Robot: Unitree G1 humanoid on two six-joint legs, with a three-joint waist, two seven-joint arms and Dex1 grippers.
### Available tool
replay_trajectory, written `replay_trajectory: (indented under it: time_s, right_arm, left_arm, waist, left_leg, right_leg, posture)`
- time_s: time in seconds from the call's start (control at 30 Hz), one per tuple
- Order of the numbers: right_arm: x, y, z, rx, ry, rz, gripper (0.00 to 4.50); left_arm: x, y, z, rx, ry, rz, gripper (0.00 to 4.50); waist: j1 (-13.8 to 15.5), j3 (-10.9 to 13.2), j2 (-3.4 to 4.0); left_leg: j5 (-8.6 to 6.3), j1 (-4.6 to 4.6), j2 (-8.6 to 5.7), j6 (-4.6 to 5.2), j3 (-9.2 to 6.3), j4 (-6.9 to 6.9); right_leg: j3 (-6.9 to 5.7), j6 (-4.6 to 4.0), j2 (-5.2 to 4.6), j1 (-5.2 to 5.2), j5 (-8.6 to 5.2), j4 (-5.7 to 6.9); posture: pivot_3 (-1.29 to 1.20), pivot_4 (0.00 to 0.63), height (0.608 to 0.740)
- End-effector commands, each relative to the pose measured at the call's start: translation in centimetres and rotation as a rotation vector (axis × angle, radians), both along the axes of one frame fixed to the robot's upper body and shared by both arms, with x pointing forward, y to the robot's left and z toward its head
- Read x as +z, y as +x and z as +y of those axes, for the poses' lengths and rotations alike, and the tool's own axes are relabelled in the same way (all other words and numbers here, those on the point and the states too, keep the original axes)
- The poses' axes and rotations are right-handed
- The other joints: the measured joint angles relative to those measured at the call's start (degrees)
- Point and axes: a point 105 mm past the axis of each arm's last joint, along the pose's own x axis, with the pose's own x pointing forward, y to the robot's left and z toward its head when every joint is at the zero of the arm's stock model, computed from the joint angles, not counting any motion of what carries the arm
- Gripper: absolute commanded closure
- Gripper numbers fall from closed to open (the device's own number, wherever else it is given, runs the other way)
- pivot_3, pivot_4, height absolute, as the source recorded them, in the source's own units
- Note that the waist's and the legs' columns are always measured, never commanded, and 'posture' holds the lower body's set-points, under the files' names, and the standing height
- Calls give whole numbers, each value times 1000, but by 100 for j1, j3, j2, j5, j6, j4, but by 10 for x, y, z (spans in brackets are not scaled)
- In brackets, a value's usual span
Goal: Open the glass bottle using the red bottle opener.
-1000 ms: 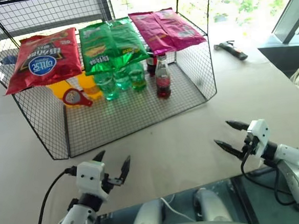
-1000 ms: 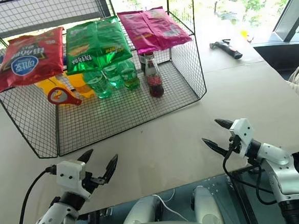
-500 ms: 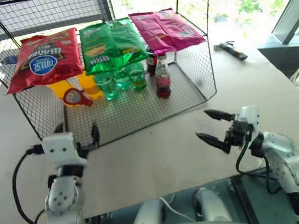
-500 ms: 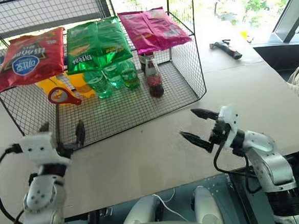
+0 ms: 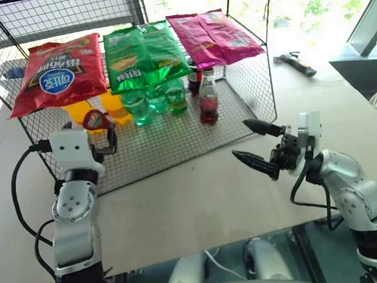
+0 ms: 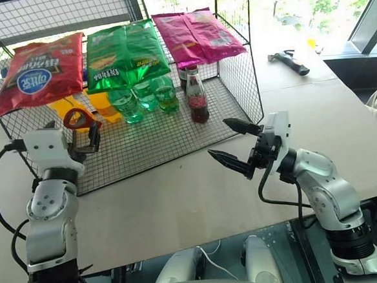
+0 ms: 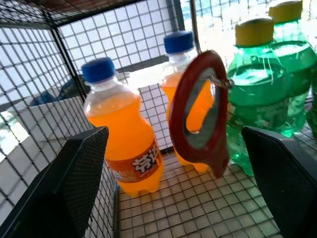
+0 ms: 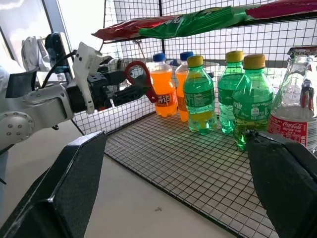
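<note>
I am bracketing the flat red ring-headed bottle opener [image 7: 198, 111] with my left gripper [image 7: 178, 183], fingers apart (stiff, thin, light; grip its rim edgewise).

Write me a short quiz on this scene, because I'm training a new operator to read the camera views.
1. True or false: the red bottle opener lies flat on the table.
2. How many snack bags lie on top of the wire rack?
3. Which is nearer the glass bottle: A, the left gripper, or B, the right gripper?
Key: 1 false, because it hangs at the front of the rack, between the left gripper's open fingers. 2 three. 3 B.
</note>
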Motion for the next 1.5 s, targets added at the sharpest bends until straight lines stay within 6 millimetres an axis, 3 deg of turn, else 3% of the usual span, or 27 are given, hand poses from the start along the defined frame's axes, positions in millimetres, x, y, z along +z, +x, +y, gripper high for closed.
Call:
replay_trajectory:
  time_s: [0.03,0.2,0.23,0.37,0.53,0.7,0.87,1.1,1.27,1.4,1.5]
  right_arm:
    - [12,-6,1,-7,19,-56,0]
    - [8,-7,0,-19,14,-51,0]
    - [8,-7,0,-21,14,-49,0]
    - [6,-7,0,-31,13,-48,0]
    - [7,-6,-1,-31,16,-50,0]
    - [7,-5,0,-31,15,-55,0]
    - [6,-2,2,-39,10,-62,0]
    - [6,0,1,-53,2,-64,0]
    - [4,9,8,-56,-11,54,0]
    - [-13,18,15,-41,-200,168,0]
    - [-3,30,19,-28,-213,157,0]
  left_arm:
    - [14,1,-1,-38,10,-57,1714]
    - [24,-1,-1,-47,24,-104,4231]
    - [27,-2,0,-43,25,-114,4429]
    - [31,-5,-3,-41,13,-136,4429]
    - [33,-8,-29,-183,-110,-149,4429]
    - [38,-16,-43,-296,-234,-165,4429]
    - [18,-26,-69,-467,-322,-59,4429]
    - [8,-36,-80,-590,-522,-13,4429]
    - [4,-40,-105,-771,-718,44,4429]
    - [3,-37,-131,-925,-727,118,4429]
    - [4,-31,-140,-987,-713,137,4429]
  waist:
    - [1,0,0]
    - [2,0,0]
    - [2,0,0]
    - [1,0,0]
    - [6,0,0]
    - [20,0,-1]
    - [28,0,0]
    - [148,-2,-1]
    - [153,-3,1]
    - [206,-3,0]
    - [258,-4,0]
  left_leg:
    - [0,0,0,0,0,0]
    - [0,0,0,0,-1,2]
    - [0,0,0,0,-1,2]
    - [0,0,0,0,-1,1]
    - [0,0,1,0,-1,2]
    - [0,-1,0,0,-6,2]
    - [0,-1,-3,0,-4,4]
    - [0,-3,-18,2,-18,8]
    - [0,-3,-24,3,-16,8]
    - [-2,-8,-32,7,-26,9]
    - [-1,-16,-70,17,-34,17]
  right_leg:
    - [0,0,0,0,0,1]
    - [-1,1,-1,1,1,2]
    - [0,1,-1,1,1,2]
    - [0,1,-1,0,1,3]
    - [0,1,-6,1,1,2]
    - [-4,1,-5,1,1,3]
    - [1,1,-8,3,1,2]
    - [-3,0,-16,10,0,-1]
    - [-1,0,-16,10,0,-4]
    - [-11,-1,-29,11,-1,-9]
    - [-23,-2,-50,16,-1,-12]
  posture:
    - [0,150,740]
    - [0,150,740]
    - [0,150,740]
    - [0,150,740]
    - [0,150,740]
    - [0,150,740]
    - [0,150,740]
    - [0,150,740]
    - [0,150,740]
    - [0,150,740]
    - [0,150,740]
